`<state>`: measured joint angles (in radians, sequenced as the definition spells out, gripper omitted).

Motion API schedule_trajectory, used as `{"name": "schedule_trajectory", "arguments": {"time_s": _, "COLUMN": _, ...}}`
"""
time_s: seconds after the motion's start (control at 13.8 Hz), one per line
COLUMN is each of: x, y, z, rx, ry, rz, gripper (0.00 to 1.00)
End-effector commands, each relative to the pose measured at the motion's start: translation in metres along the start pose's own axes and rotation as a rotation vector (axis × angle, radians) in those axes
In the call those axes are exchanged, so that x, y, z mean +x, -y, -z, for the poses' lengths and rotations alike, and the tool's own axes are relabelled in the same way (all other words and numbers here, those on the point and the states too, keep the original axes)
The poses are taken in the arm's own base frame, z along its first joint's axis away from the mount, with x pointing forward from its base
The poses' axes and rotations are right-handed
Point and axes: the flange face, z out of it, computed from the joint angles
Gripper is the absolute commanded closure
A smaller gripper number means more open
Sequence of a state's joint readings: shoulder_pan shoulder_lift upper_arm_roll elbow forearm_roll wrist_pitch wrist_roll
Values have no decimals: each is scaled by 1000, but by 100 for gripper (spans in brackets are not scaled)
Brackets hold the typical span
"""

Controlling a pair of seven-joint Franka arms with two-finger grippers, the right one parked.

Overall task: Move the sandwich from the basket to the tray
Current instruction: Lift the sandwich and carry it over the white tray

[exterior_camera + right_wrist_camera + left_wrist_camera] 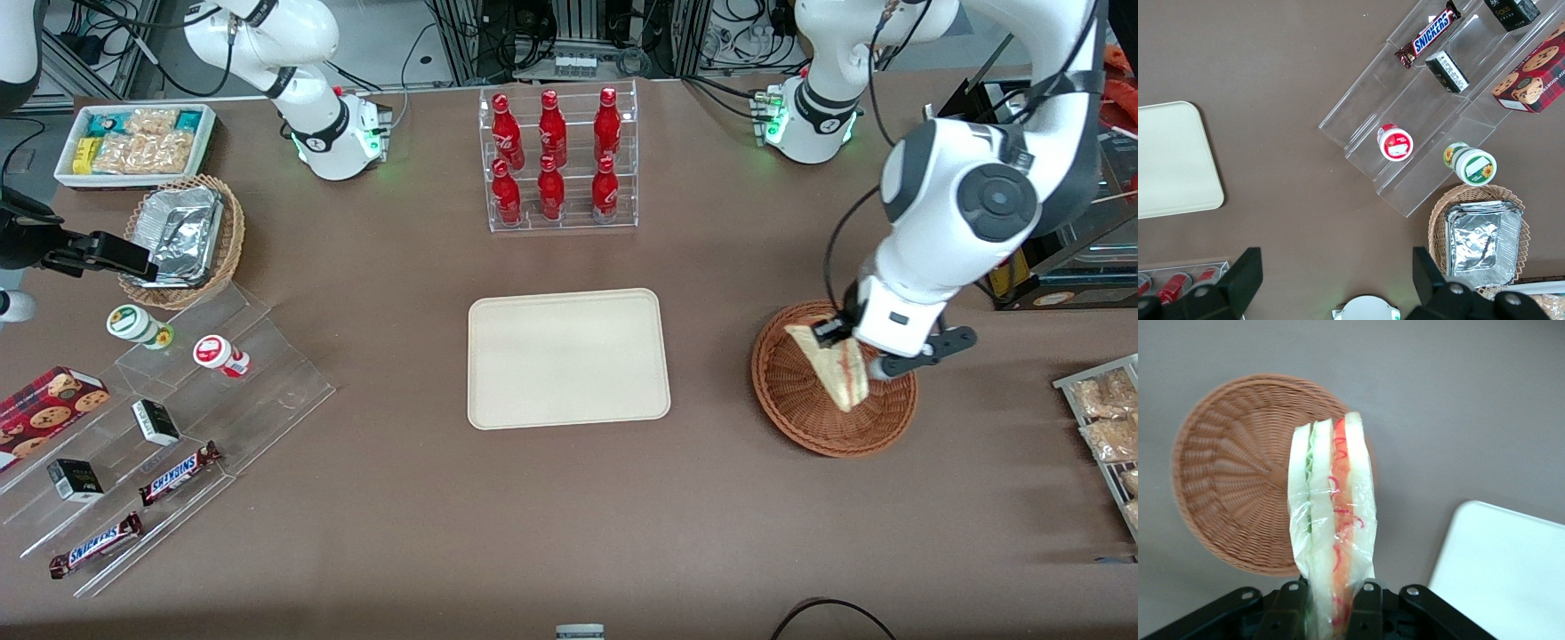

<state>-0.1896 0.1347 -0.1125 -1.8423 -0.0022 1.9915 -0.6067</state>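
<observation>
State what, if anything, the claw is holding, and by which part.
The claw is shut on the sandwich, gripping one narrow end of the wrapped wedge; the rest sticks out above the basket.

Woven wicker basket (805, 404), film-wrapped sandwich (1331, 513)

White glossy arm with dark grey joint caps, black cables, a green-lit base and a black tool (855, 354).
</observation>
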Motion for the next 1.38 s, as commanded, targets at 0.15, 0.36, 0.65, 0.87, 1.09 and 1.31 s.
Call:
{"name": "schedule_trajectory", "arguments": {"time_s": 0.15, "x": -37, "y": -111, "z": -11, "rx": 17, "ry": -7, "rz": -165, "gripper": 100}}
{"name": "schedule_trajectory", "arguments": {"time_s": 0.36, "x": -67, "y": -170, "z": -44, "rx": 20, "ry": 22, "rz": -257, "gripper": 100}}
{"name": "schedule_trajectory", "arguments": {"time_s": 0.65, "x": -114, "y": -240, "z": -104, "rx": 21, "ry": 43, "rz": -339, "gripper": 100}}
{"name": "schedule_trajectory", "arguments": {"time_s": 0.87, "x": -151, "y": -283, "z": -151, "rx": -9, "ry": 22, "rz": -351, "gripper": 100}}
{"name": "schedule_trajectory", "arguments": {"time_s": 1.09, "x": -173, "y": -299, "z": -183, "rx": -14, "ry": 5, "rz": -369, "gripper": 100}}
{"name": "schedule_trajectory", "arguments": {"time_s": 1.31, "x": -186, "y": -304, "z": -196, "rx": -1, "ry": 16, "rz": -385, "gripper": 100}}
